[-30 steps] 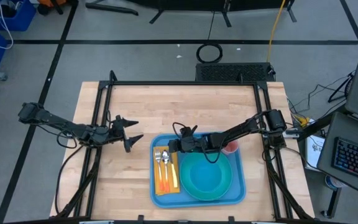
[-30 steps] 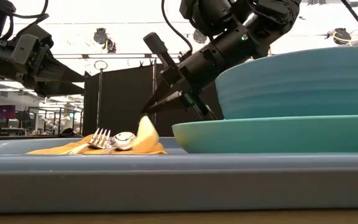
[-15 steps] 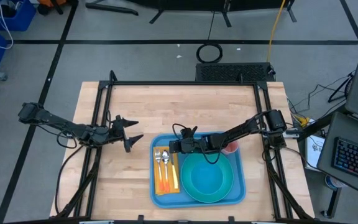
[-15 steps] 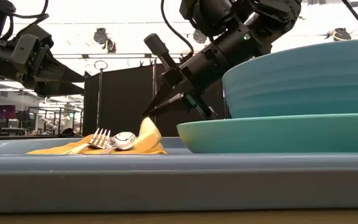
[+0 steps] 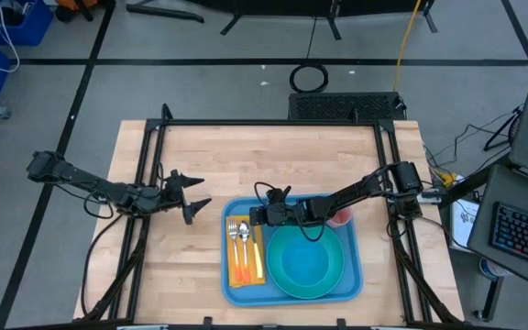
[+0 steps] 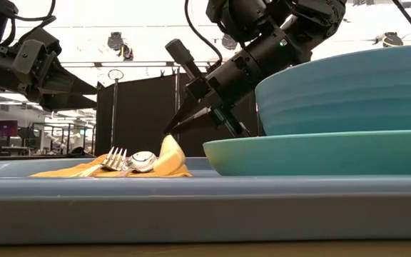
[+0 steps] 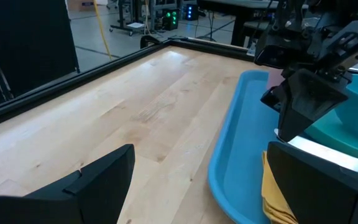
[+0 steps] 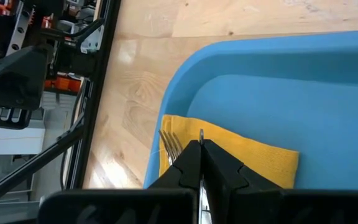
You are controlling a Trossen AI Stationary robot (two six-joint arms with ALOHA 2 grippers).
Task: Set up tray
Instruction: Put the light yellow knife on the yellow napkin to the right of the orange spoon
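- The tray (image 5: 351, 275) lies flat on the tabletop (image 5: 264, 165) at about 5 o'clock from the tabletop's centre, its near rim close to the tabletop's near edge.
- In the tray, a plate (image 5: 282, 277) with a bowl (image 5: 307, 264) on it fills the 3 o'clock side. A napkin (image 5: 257, 266) runs along the 9 o'clock rim.
- A fork (image 5: 233, 233) and spoon (image 5: 244, 233) lie on the napkin, heads toward 12 o'clock.
- A small red thing (image 5: 342, 217) sits at the tray's far rim, partly hidden by the right arm; what it is cannot be told.
- The right gripper (image 5: 258, 215) reaches in from 3 o'clock across the tray's far rim, its fingers (image 8: 194, 163) pressed together just above the napkin's far end, by the fork tines.
- The left gripper (image 5: 197, 197) hangs over bare wood at 9 o'clock of the tray, near its far corner but apart from it. Its fingers (image 7: 101, 180) are spread wide and hold nothing.
- Open wood lies from 9 through 12 o'clock, up to the black frame rails at the tabletop's edges.
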